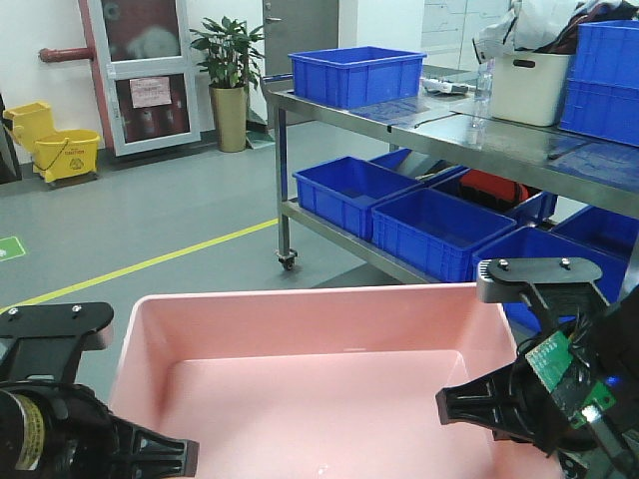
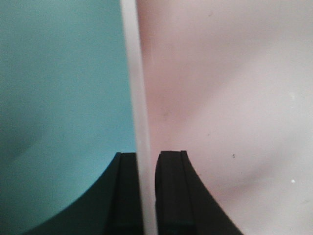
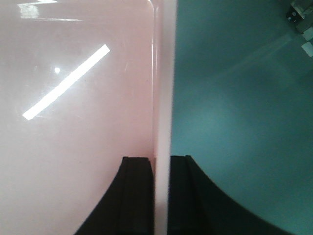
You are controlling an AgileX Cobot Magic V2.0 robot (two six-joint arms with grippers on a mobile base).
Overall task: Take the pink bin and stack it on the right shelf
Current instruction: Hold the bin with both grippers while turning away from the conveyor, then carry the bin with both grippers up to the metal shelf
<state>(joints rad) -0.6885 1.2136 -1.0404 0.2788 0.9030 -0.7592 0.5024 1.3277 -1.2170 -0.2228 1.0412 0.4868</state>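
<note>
Your pink bin [image 1: 300, 324] sits low and close in front, the right shelf [image 1: 449, 125] well apart ahead-right. The risk is a rim slipping, since each side is only a thin-edge pinch and uneven lift btw arms could twist it loose or swing it into the blue crate [image 1: 356, 75] up top. Left gripper [image 2: 145, 155] is clamped over the left rim and right gripper [image 3: 161, 159] over the right, one finger inside the wall, one outside; the bite looks shallow, tho wrist views are too tight to be sure.

The right shelf [image 1: 449, 128] is standing on casters on the grey floor [image 1: 180, 210]. Its top is carrying a blue crate [image 1: 356, 75] and a cream tub [image 1: 529, 86]. More blue crates [image 1: 439, 232] are sitting on the lower tier.
</note>
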